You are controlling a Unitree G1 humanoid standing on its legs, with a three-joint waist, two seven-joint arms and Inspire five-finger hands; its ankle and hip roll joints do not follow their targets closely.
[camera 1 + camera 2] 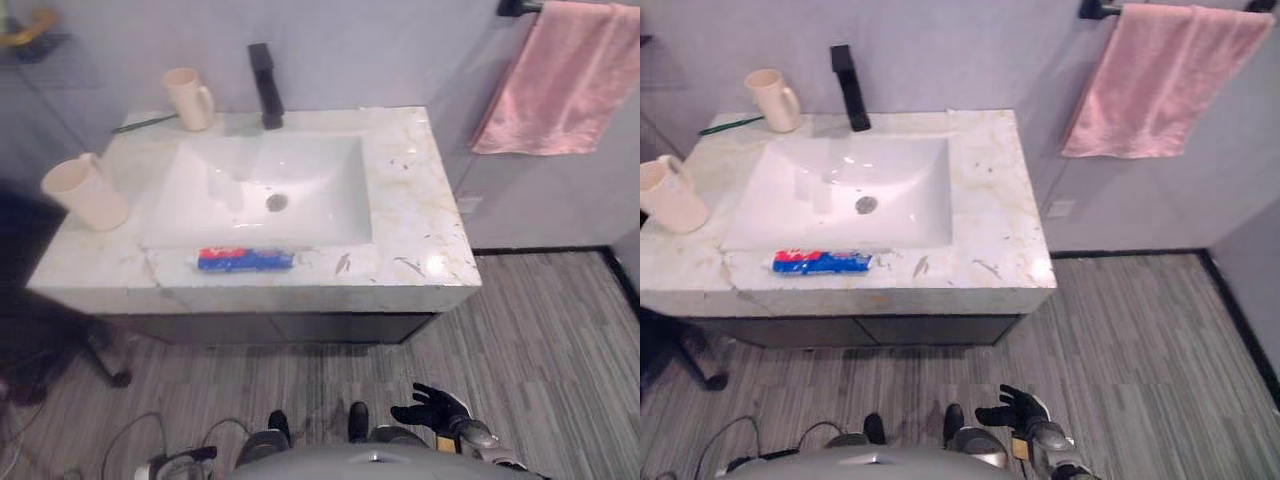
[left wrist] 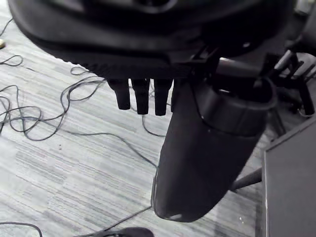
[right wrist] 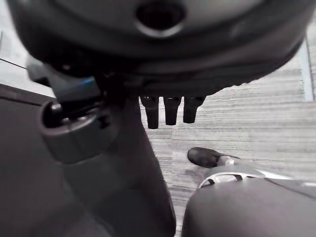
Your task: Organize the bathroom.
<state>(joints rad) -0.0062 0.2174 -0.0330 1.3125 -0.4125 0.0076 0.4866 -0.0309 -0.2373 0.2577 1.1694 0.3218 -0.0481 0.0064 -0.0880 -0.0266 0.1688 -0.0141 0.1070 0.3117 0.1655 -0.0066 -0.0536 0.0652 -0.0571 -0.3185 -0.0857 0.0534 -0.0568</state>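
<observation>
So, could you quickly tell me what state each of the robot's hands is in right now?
Left hand: open, fingers straight, holding nothing, down over the floor.
Right hand: open, fingers relaxed, holding nothing, low in front of the vanity.

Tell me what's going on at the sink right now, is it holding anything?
Nothing is held yet. The right hand hangs low over the floor, fingers relaxed, and the left hand is also down, gripping nothing. On the marble counter a toothpaste tube lies in front of the basin, two cream mugs stand at the left, a green toothbrush beside the rear one. A pink towel hangs on the rail.
</observation>
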